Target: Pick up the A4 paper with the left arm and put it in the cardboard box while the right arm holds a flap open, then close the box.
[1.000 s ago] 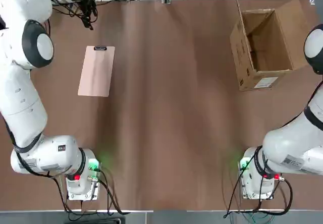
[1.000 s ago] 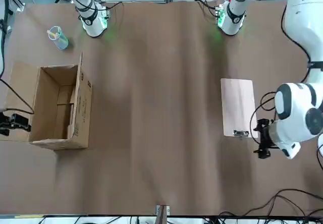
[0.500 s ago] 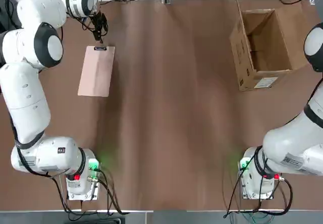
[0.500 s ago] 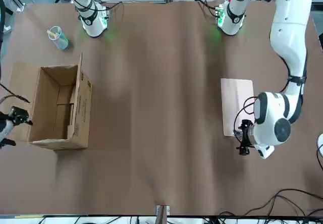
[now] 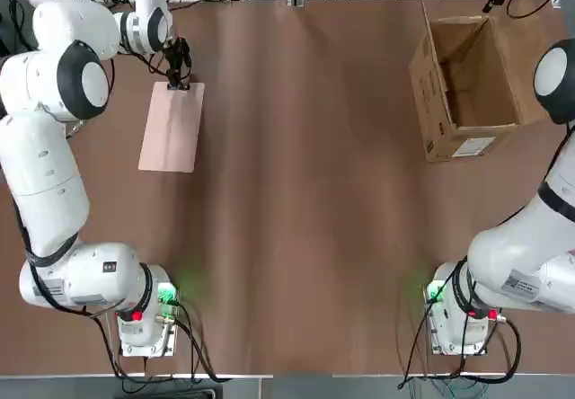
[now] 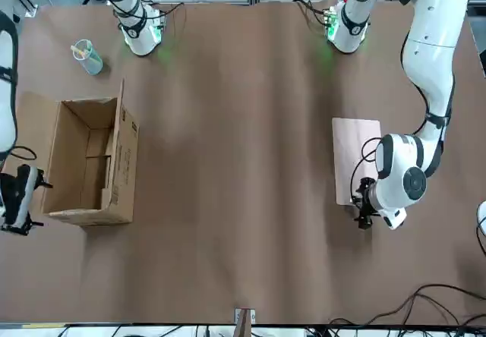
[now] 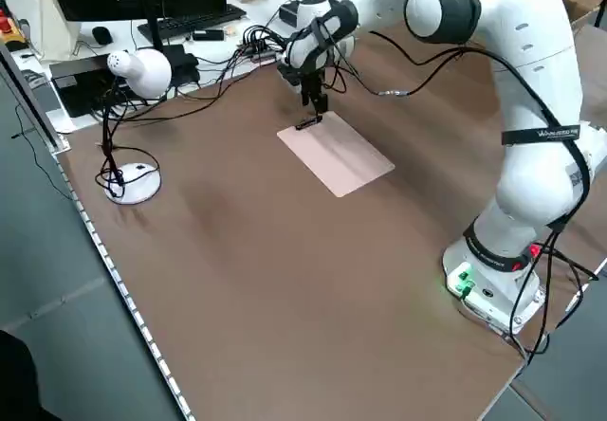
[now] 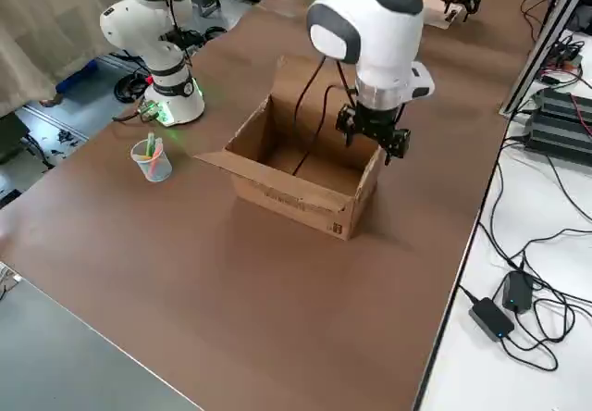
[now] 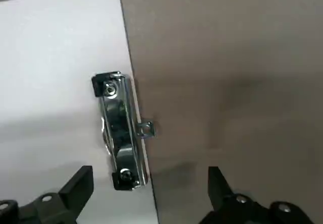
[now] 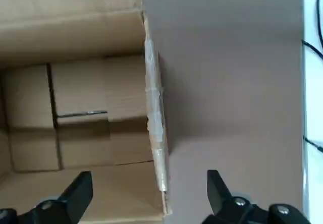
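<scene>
The A4 paper (image 5: 171, 128) lies flat at the far left of the table, its metal clip (image 9: 118, 130) at the far short end. My left gripper (image 5: 178, 65) hangs open just above that clip end, its fingers (image 9: 75, 189) straddling the clip without touching it. The cardboard box (image 5: 472, 84) stands open at the far right, one long flap upright and the opposite one folded out flat. My right gripper (image 8: 375, 133) hovers open over the box's far wall (image 10: 154, 133), which runs between its fingers (image 10: 218, 191). Nothing is held.
A clear cup (image 6: 87, 56) with coloured sticks stands near the right arm's base. A white desk lamp (image 7: 140, 72) and cables sit at the table's left far corner. Bare brown table (image 5: 305, 192) lies between paper and box.
The left gripper has come down over the paper's clip. The right gripper has shifted over the box's far wall. Both stay open.
</scene>
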Available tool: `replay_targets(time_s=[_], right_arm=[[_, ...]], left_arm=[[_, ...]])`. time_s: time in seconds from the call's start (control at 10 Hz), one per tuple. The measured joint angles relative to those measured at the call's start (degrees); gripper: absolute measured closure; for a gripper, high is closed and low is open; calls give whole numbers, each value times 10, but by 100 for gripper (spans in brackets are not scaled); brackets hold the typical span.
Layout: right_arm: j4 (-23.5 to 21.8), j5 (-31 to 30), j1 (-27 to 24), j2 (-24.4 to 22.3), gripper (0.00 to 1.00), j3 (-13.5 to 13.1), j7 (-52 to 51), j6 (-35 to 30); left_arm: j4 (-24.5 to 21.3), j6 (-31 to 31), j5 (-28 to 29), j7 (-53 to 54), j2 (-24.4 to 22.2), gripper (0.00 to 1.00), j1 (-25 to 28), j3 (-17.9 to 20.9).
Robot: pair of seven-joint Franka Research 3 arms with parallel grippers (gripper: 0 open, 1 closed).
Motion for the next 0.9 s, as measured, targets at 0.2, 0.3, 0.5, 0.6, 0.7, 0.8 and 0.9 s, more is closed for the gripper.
replay_targets(time_s=[0.2,0.3,0.5,0.6,0.7,0.8,0.9], right_arm=[[0,-2,-9,14,0,-3,-63,25],[0,-2,-20,20,0,-4,-78,29],[0,-2,-33,36,0,-4,-89,54],[0,-2,-33,42,0,-3,-89,60],[0,-2,-31,46,0,-1,-88,62],[0,-2,-30,51,0,1,-83,62],[0,-2,-30,57,2,2,-78,64]], left_arm=[[-18,9,2,0,-7,0,3,2],[-31,19,14,0,-10,0,4,4],[-50,31,35,0,-11,0,9,7],[-53,35,36,0,-11,0,13,7],[-53,36,37,0,-12,0,14,7],[-53,37,37,0,-12,0,14,7],[-53,38,37,0,-12,3,14,7]])
